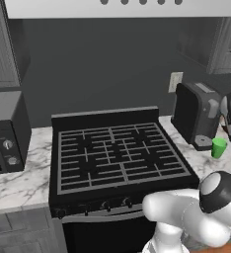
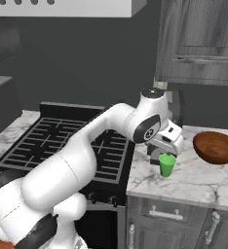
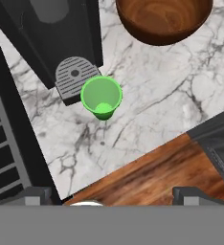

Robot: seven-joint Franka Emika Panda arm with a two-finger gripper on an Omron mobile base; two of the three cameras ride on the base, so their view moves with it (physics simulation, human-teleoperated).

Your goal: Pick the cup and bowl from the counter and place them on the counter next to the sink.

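Here the gripper (image 3: 111,194) hangs above the counter (image 3: 152,110), its fingers spread wide and holding nothing. The green cup (image 3: 101,98) stands upright on the marble directly below, just beside the grey drip tray of a black coffee machine (image 3: 56,33). The wooden bowl (image 3: 162,19) rests on the same counter, apart from the cup. The black stove (image 1: 120,153) adjoins the counter.

bowl (image 3: 162,19): far rim cut by hand view's top edge | cup (image 2: 167,164): top behind the arm's hand
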